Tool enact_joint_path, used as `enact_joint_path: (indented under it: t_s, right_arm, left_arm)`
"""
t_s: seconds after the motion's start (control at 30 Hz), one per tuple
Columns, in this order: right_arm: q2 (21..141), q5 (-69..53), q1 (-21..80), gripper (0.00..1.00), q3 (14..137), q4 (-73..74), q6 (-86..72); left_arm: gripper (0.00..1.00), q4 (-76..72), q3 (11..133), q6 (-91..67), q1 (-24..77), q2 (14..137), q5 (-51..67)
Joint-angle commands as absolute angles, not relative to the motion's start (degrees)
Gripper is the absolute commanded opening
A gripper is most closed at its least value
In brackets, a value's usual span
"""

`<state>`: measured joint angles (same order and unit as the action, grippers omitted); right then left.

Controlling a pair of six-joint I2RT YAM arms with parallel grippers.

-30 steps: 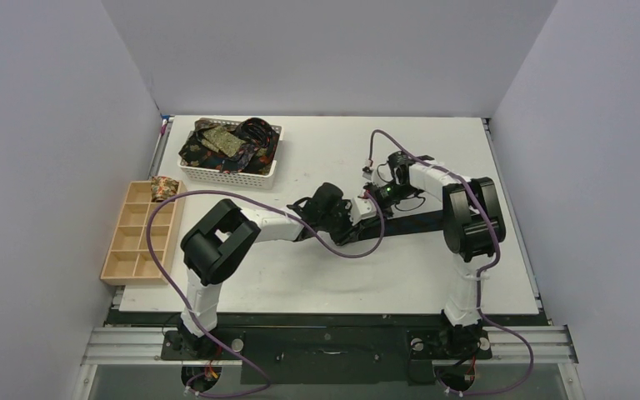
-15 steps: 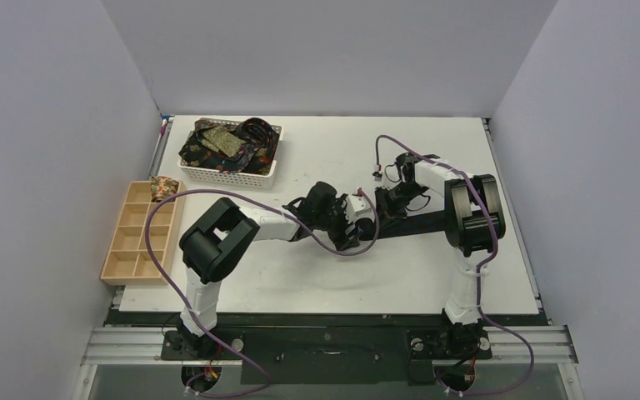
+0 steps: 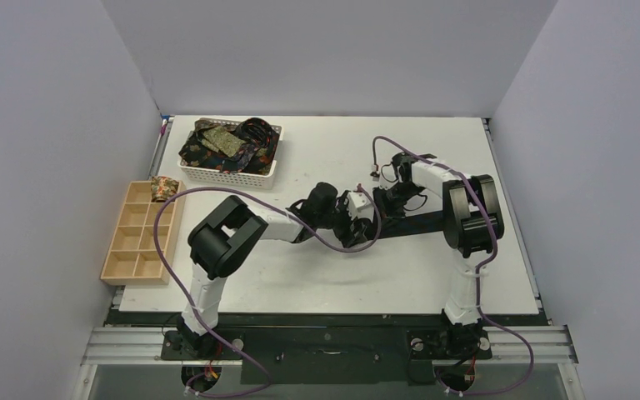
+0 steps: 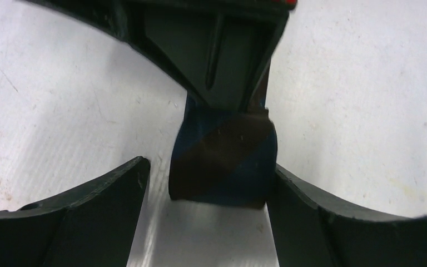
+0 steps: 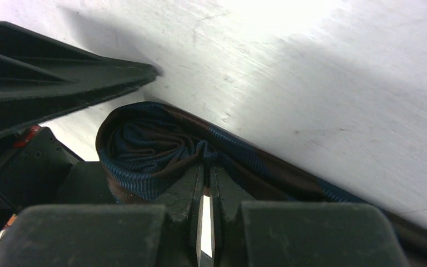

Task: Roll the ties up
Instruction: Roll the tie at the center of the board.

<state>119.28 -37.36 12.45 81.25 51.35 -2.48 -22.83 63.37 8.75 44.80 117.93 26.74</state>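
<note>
A dark blue and brown striped tie (image 5: 144,147) is partly rolled at the middle of the table; its unrolled tail (image 3: 417,223) runs right along the table. My right gripper (image 5: 205,167) is shut on the roll's folds, and in the top view (image 3: 386,200) it sits just behind the roll. My left gripper (image 4: 208,167) is open and straddles the roll (image 4: 222,161); the right finger (image 4: 311,206) touches it, the left finger (image 4: 105,194) stands apart. In the top view the left gripper (image 3: 365,223) is close to the right one.
A white lattice basket (image 3: 217,173) at the back left holds several patterned ties (image 3: 229,143). A pale wooden compartment tray (image 3: 129,250) at the left edge holds one patterned roll (image 3: 163,187) in its far compartment. Purple cables loop over both arms.
My left arm has pushed right, bringing its gripper up to the roll beside the right gripper. The right gripper has turned and shifted slightly right, still on the tie.
</note>
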Motion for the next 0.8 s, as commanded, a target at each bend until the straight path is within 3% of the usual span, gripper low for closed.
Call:
enact_joint_path:
  t_s: [0.0,0.13,0.33,0.4,0.47,0.5,0.57,0.77]
  right_arm:
    - [121.2,-29.4,16.1,0.00,78.9,43.2,-3.1]
    - [121.3,-32.4,17.8,0.00,79.6,41.4,-4.7]
    - [119.9,-39.0,18.5,0.01,79.8,40.2,-7.6]
    - [118.6,-42.0,16.0,0.12,79.7,42.4,-6.5]
    - [116.8,-44.2,13.4,0.27,81.0,45.5,-4.7]
    - [116.1,-45.8,12.1,0.40,81.9,46.6,-4.2]
    - [114.4,-47.8,11.6,0.52,83.0,50.2,-3.1]
    - [113.2,-51.8,15.4,0.57,83.2,51.4,-3.5]
  left_arm:
    - [0.65,-22.2,65.6,7.2,45.5,120.7,25.5]
    - [0.39,-18.3,62.9,10.9,44.9,119.0,23.0]
    - [0.24,-13.5,55.5,14.5,42.0,113.7,23.9]
    - [0.20,-10.7,53.9,16.3,41.8,112.4,23.6]
    - [0.18,-8.0,53.3,17.7,42.2,111.3,22.7]
    - [0.17,-7.1,53.4,18.5,42.3,111.3,22.5]
    - [0.16,-5.1,54.1,19.0,42.8,111.5,21.9]
    - [0.17,-2.1,57.1,19.4,43.4,113.3,21.4]
